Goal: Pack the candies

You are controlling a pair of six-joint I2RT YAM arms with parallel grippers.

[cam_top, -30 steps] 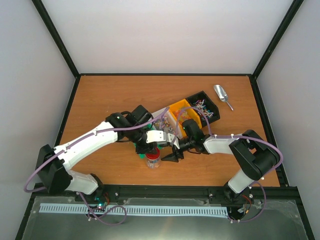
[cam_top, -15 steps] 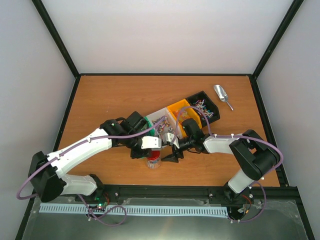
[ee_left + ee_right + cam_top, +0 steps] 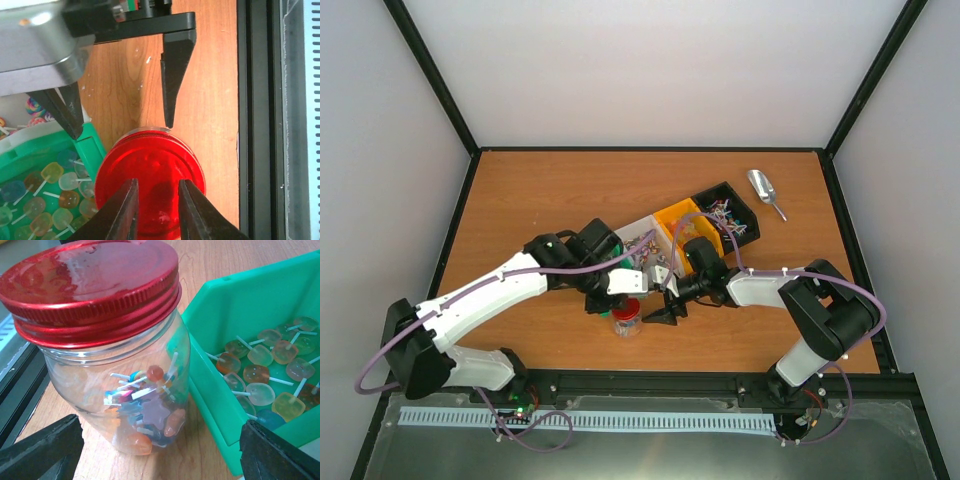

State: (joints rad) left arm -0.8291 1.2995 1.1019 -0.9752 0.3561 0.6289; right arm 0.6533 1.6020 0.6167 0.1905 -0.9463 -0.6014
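Left fingers (image 3: 122, 212) slightly apart, over red lid (image 3: 150, 165)

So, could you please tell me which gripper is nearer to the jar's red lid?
Left. The left gripper sits directly over the red lid, fingers narrowly parted above its top; the right gripper is lower beside the jar, fingers wide open.

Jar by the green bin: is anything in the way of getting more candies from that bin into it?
Yes. The red lid sits on the mouth of the jar, closing it, so the candies in the green bin cannot go in until it comes off. The left gripper hangs just above the lid.
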